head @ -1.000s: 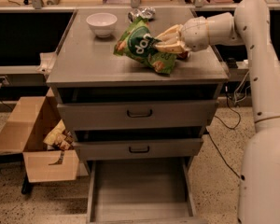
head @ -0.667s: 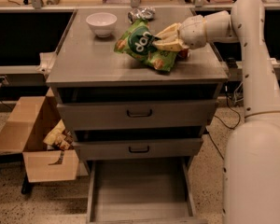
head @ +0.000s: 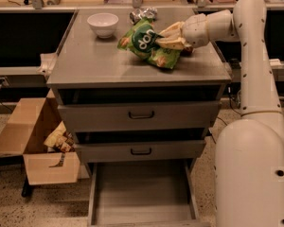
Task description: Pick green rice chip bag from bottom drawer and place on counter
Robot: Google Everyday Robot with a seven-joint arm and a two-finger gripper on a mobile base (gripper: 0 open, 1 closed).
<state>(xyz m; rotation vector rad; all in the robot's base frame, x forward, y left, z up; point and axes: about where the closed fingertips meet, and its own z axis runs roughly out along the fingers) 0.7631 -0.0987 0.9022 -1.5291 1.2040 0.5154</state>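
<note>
The green rice chip bag (head: 146, 42) is over the back right part of the counter (head: 85, 63), tilted, with its lower corner at or just above the surface. My gripper (head: 166, 39) reaches in from the right and is partly open at the bag's right side. The bottom drawer (head: 142, 193) is pulled open below, and its grey floor is bare.
A white bowl (head: 102, 23) stands at the counter's back left. A silver foil wrapper (head: 143, 14) lies behind the bag. Two closed drawers with black handles (head: 141, 114) sit above the open one. An open cardboard box (head: 38, 148) stands on the floor to the left.
The bag and gripper have shifted slightly toward the back of the counter. My arm and body now fill more of the right side of the view.
</note>
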